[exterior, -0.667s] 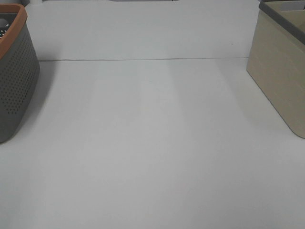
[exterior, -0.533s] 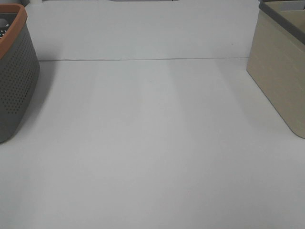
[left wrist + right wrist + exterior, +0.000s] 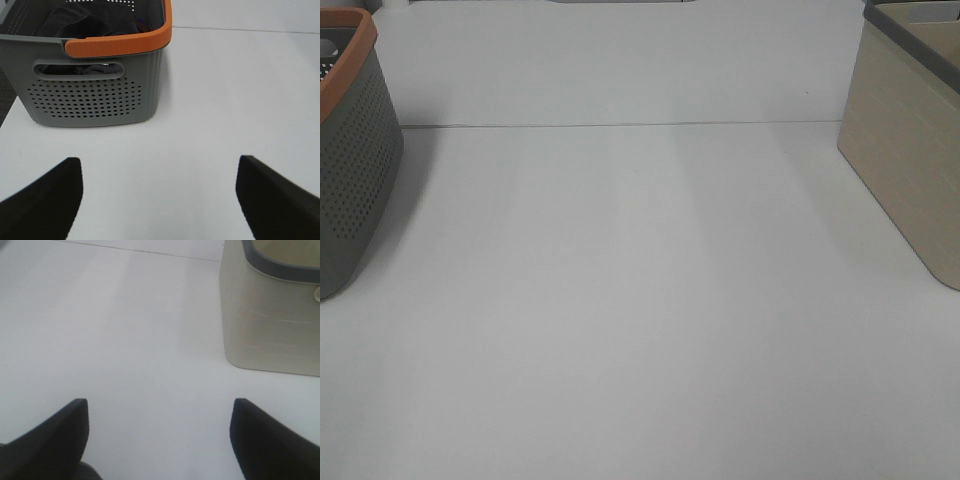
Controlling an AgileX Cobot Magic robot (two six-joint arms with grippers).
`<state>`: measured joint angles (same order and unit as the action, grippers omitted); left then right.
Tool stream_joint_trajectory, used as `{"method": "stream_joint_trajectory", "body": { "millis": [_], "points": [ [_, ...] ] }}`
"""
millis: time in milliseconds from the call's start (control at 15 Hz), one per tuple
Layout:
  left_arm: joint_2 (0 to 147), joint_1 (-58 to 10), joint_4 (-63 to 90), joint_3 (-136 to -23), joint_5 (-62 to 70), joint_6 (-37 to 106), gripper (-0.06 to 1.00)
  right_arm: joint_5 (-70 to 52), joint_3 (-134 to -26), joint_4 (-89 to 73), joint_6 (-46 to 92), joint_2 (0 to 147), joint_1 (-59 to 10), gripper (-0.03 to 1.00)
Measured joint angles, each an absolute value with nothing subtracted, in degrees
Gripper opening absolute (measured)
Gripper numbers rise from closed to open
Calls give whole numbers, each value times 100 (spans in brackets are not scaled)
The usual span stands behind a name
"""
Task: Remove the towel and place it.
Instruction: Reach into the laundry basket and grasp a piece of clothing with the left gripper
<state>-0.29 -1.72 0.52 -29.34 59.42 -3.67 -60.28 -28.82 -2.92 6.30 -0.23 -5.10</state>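
Presently the left end effector (image 3: 157, 161) hangs above the white table (image 3: 640, 300) with its two dark fingers spread wide apart and nothing between them. Just ahead of it stands the grey perforated laundry basket (image 3: 90, 100) with an orange rim. The towel (image 3: 85, 22), a dark crumpled cloth, lies inside this basket, and part of it shows through the handle slot in the near wall. No end effector touches it.

The right end effector (image 3: 160, 401) is likewise parted and holds nothing, poised over bare table. The beige bin (image 3: 270, 320) with a grey rim stands near it, off to one side.

From the high camera, the laundry basket (image 3: 355, 170) sits at the left edge of the table and the beige bin (image 3: 905, 160) at the right edge, well apart. A thin seam (image 3: 620, 125) runs across the table between them. Neither arm appears in that view.
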Motion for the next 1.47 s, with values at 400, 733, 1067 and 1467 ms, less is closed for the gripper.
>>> {"method": "stream_joint_trajectory", "body": {
  "millis": [400, 733, 1067, 1467],
  "points": [
    [-29, -172, 52, -2934, 5942, -344, 77, -6028, -2882, -292, 630, -23, -510, 76],
    [-29, -172, 52, -2934, 5942, -344, 77, -6028, -2882, -292, 613, -23, -510, 76],
    [-29, -172, 52, -2934, 5942, -344, 77, -6028, -2882, -292, 613, -23, -510, 76],
    [-29, -172, 52, -2934, 5942, -344, 77, -6028, -2882, -292, 613, -23, -510, 76]
  ]
}}
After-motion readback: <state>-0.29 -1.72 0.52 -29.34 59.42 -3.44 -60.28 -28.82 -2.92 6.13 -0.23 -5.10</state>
